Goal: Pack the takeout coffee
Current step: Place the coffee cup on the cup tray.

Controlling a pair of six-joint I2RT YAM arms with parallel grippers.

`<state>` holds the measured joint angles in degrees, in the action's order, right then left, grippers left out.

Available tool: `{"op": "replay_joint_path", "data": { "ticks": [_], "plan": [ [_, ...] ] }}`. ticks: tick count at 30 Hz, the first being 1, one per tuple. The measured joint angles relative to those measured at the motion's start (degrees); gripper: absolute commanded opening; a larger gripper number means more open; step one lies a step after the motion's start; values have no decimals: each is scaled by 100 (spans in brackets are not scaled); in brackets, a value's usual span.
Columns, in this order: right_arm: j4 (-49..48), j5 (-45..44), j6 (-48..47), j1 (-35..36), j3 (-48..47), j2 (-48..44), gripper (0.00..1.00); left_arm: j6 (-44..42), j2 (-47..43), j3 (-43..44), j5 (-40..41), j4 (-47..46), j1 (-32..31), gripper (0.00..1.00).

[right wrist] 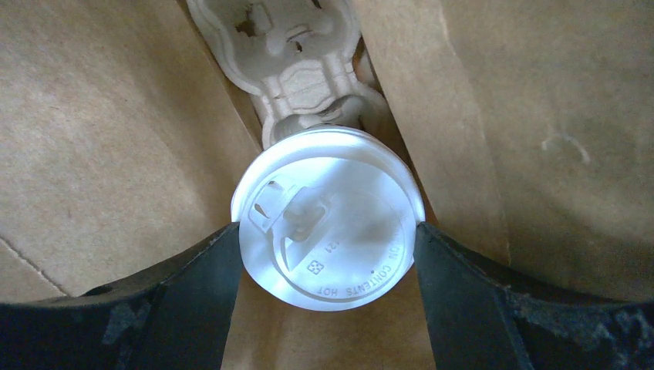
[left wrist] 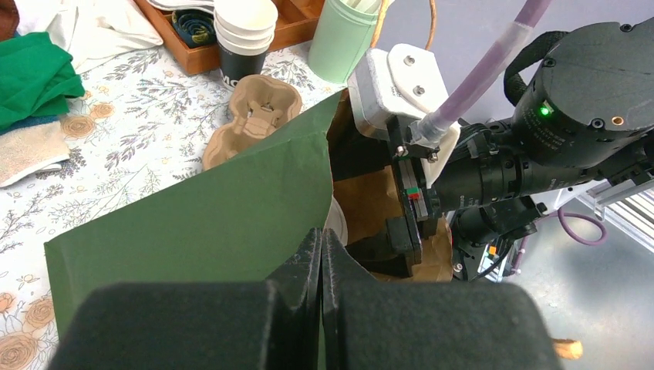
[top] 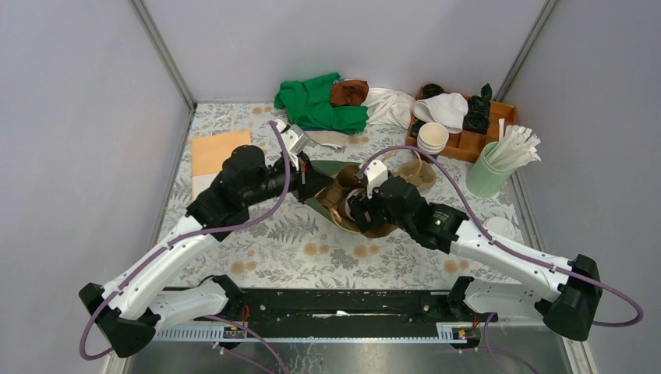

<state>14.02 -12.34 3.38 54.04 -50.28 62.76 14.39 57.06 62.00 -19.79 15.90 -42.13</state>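
Top view: L hand [top: 309, 178] sits at the rim of a green paper bag [top: 334, 167] on the floral-print surface [top: 273, 241]. R hand [top: 357, 207] reaches into its mouth. Moulded pulp carrier [top: 417, 173] just beyond the bag.

L wrist: L hand pinched flat together on the bag's smooth green wall; inside is matte kraft brown.

R wrist: R hand clamped on the takeout coffee [right wrist: 330, 227], black fingers [right wrist: 204, 285] touching both sides of its round, glossy white plastic lid [right wrist: 362, 204] w/ embossed lettering. Creased kraft walls all around.
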Motion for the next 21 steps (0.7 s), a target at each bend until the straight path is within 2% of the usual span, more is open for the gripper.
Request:
{"op": "replay_joint_path", "data": {
  "ticks": [13, 21],
  "plan": [
    [-111, 295, 127, -7, 44, 9, 48, 107, 369, 225, 164, -317, 0, 0],
    [-693, 273, -101, -7, 719, -199, 50, 232, 411, 225, 293, -505, 0, 0]
  ]
}}
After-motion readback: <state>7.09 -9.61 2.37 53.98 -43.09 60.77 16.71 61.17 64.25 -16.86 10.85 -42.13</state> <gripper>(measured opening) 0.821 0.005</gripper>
